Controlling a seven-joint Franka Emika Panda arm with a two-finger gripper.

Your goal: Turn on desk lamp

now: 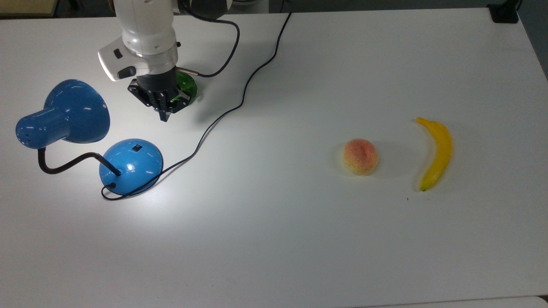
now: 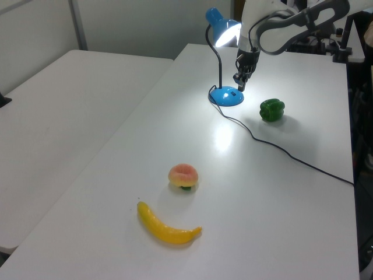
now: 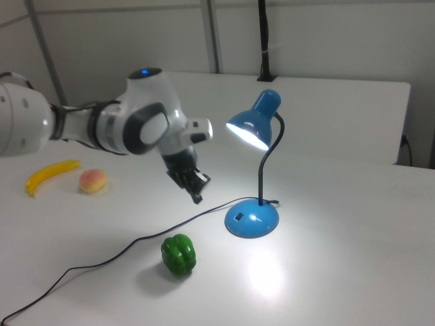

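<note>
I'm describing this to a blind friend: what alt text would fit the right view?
A lit blue desk lamp shines on a white table, while the robot's gripper hangs in the air beside it. A green pepper lies in front; a peach and banana lie farther back.

We're looking in on a robotics lab: a white robot arm [image 3: 129,129] is hanging over a bare white desk [image 1: 299,235], plain pale partition walls [image 3: 136,37] are standing behind it, and a banana [image 1: 434,152], a peach [image 1: 361,156] and a green pepper [image 3: 178,255] are sitting out as props.
</note>
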